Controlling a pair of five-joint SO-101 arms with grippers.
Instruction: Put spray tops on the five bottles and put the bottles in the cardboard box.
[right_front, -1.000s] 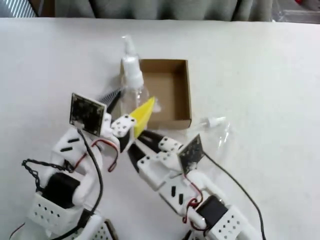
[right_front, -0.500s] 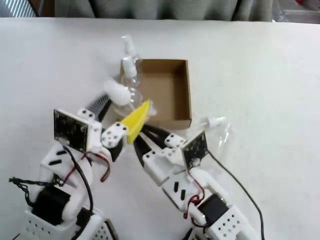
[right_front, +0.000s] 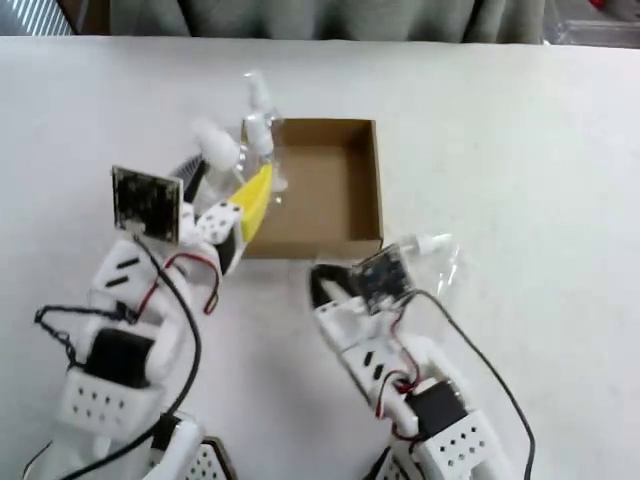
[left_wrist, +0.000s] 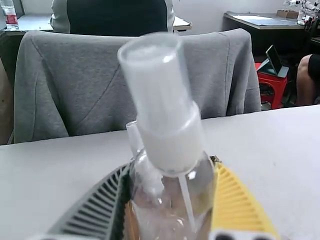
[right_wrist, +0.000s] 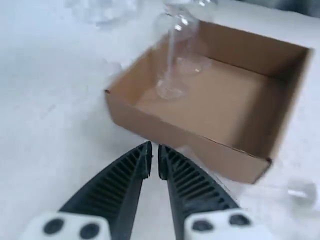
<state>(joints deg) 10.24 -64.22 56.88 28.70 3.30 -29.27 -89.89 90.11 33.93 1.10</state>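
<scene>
My left gripper (right_front: 240, 185) is shut on a clear bottle (right_front: 215, 142) with a white spray top, holding it just left of the cardboard box (right_front: 335, 240). In the left wrist view, that bottle (left_wrist: 170, 200) stands between the grey and yellow jaws, its top (left_wrist: 162, 105) pointing away. Another clear bottle (right_front: 260, 125) with a spray top stands upright in the box's far-left corner, as the right wrist view shows (right_wrist: 175, 65). My right gripper (right_front: 320, 285) sits nearly shut and empty (right_wrist: 154, 160) in front of the box (right_wrist: 200, 142).
One more clear bottle (right_front: 435, 252) with a white spray top lies on the white table to the right of the box's near corner. A chair with a grey jacket (left_wrist: 75, 90) stands beyond the table's far edge.
The left gripper carried its bottle up along the box's left side, toward the far-left corner. The right gripper drew back from the bottle and turned toward the box's near wall.
</scene>
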